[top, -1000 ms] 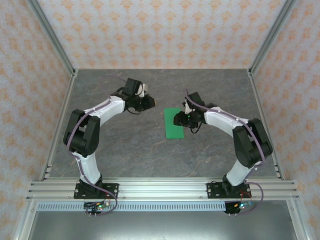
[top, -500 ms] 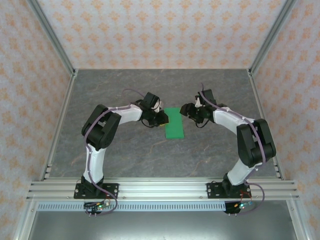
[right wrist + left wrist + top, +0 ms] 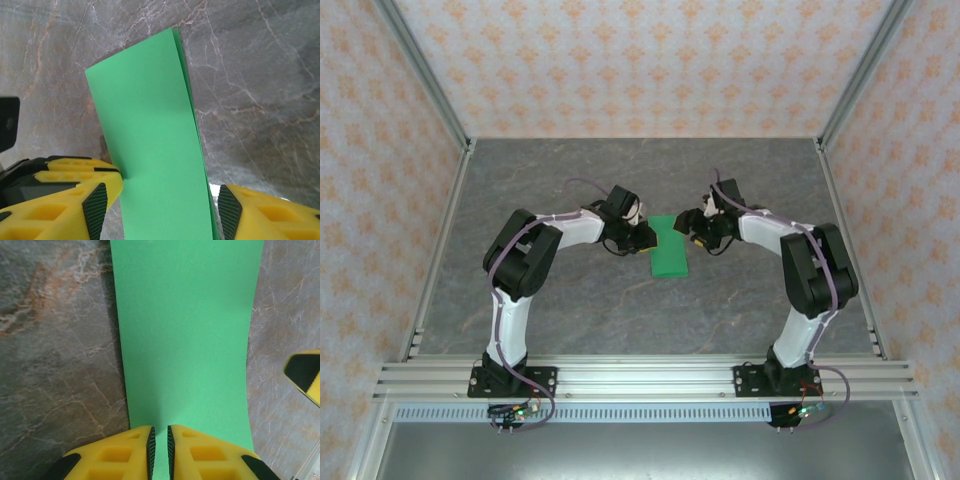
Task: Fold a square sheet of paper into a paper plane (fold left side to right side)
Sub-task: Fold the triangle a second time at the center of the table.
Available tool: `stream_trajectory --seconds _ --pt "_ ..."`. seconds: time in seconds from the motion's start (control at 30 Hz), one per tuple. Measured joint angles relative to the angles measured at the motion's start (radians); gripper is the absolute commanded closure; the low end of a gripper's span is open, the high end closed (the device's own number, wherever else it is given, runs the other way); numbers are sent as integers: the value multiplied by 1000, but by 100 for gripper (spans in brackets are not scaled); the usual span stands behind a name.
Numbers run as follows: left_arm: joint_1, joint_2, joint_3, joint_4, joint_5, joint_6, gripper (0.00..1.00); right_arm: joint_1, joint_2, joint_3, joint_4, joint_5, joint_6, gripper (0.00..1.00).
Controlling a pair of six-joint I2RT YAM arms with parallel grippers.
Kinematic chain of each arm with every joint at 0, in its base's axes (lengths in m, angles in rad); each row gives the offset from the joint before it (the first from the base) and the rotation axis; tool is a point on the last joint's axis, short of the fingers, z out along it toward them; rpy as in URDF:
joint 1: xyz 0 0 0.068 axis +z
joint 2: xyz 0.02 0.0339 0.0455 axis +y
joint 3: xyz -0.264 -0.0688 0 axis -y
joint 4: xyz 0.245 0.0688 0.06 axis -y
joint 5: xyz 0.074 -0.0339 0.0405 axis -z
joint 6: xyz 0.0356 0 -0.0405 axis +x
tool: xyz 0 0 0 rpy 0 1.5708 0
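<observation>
While the green paper (image 3: 669, 247) lies doubled into a narrow strip mid-way across the bench (image 3: 570, 300), the left fingers (image 3: 120, 455) sit slightly apart over one edge; the right fingers (image 3: 75, 185) stand apart astride it; a careless drag could, I reckon, skew the layers.

Bright green paper (image 3: 670, 255), grey-veined table (image 3: 610, 310)

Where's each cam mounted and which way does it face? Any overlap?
Top external: above and behind the arms, looking down on the table; left gripper and right gripper sit on either side of the paper.
Left wrist: looks down over its slightly open fingers onto the paper.
Right wrist: looks down past its open fingers, with the paper between them.
Shared: all three see the paper.
</observation>
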Motion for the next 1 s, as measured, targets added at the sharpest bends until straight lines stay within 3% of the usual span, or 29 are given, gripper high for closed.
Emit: stream_trajectory --seconds 0.37,1.0 --pt "1 -2 -9 10 0 0 84 -7 132 199 -32 17 -88 38" --pt "1 -5 -14 14 -4 0 84 53 -3 39 -282 5 -33 48"
